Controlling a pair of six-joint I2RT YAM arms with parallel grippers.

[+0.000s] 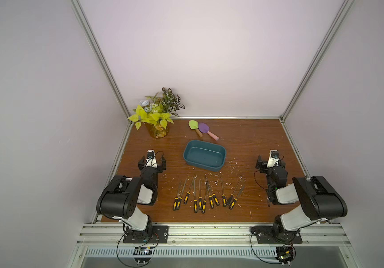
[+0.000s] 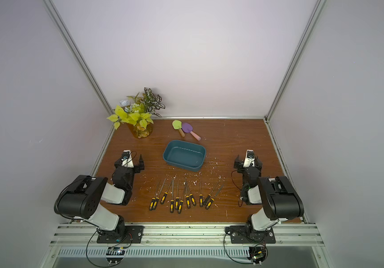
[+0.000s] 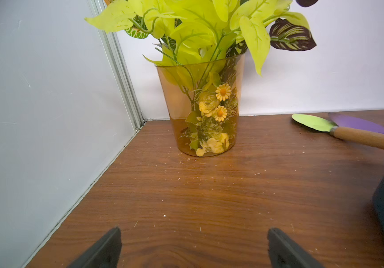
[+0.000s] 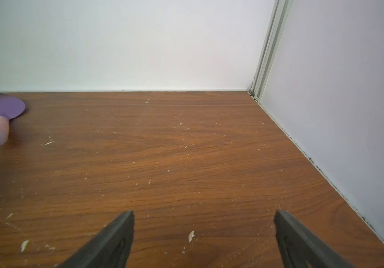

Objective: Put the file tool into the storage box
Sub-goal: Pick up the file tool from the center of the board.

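- Reaching into the tight row of files (image 1: 200, 202) could lift two at once; several handles touch and blades cross mid-row;
- a long file may catch the rim of the storage box (image 1: 203, 166), which sits empty beyond the row, between both arms;
- left gripper (image 3: 193, 232) and right gripper (image 4: 203, 215) hang wide open, holding nothing; the files lie inboard of both, nearer the robot's base than the fingertips.

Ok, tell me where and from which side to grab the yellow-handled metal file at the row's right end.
Take the rightmost slim metal file by its thick black-and-yellow handle, not the thin blade. It lies flat, so probably come straight down with the open right gripper, jaws across the handle.
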